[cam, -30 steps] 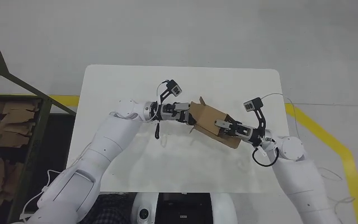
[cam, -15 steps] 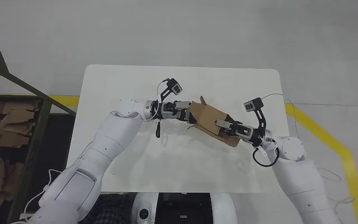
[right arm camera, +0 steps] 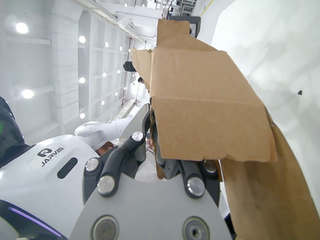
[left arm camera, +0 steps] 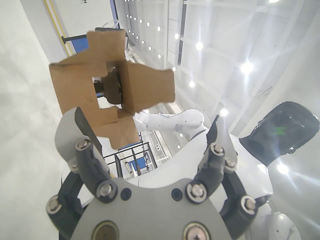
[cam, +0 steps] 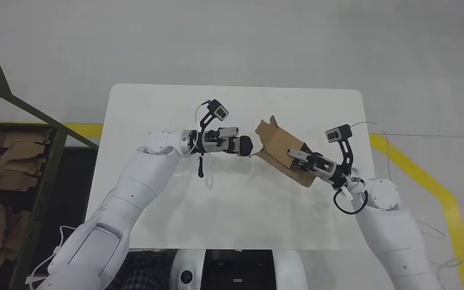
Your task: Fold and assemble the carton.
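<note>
The carton largely covers one finger of the right end effector.

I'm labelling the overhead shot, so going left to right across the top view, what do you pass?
First the rack of flat cardboard → left hand → carton → diagonal yellow floor stripe.

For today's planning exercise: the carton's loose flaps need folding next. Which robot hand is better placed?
Probably left. The left hand is open and free, facing the carton at its flapped end; the right hand is shut on the carton, holding it.
</note>
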Tool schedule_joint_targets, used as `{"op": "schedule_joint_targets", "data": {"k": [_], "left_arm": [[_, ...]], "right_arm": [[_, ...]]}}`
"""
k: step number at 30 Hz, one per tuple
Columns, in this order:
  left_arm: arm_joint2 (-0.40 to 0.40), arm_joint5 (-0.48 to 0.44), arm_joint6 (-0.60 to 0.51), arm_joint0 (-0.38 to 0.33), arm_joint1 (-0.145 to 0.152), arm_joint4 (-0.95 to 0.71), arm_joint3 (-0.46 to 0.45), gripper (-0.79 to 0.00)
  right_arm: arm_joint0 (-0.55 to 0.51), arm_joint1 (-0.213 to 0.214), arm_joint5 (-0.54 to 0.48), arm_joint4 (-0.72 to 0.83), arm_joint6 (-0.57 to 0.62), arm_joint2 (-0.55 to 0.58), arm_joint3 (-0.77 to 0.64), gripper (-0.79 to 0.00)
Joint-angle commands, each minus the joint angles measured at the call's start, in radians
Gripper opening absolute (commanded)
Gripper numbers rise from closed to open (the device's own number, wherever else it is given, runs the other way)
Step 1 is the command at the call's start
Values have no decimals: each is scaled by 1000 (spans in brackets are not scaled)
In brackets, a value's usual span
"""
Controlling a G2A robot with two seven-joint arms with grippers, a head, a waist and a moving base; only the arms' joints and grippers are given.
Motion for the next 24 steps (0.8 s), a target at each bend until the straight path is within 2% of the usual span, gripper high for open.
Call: {"op": "schedule_joint_targets", "data": {"k": [1,8,15,19,24], "left_arm": [[-6,1,-1,6,2,4,-2,0],[-11,3,-3,12,0,11,-7,0],[-5,-8,8,3,-4,34,-5,0],[-3,-13,13,-5,-7,34,-1,0],[-7,-28,28,-10,-11,31,9,0]], "right_arm": [[3,-1,2,15,-17,5,11,-785],[8,-7,-1,-34,-155,4,32,-785],[9,-17,23,-149,-290,-37,5,-785],[8,-21,38,-194,-312,-63,-15,-785],[4,-21,36,-211,-266,-80,-30,-785]]}}
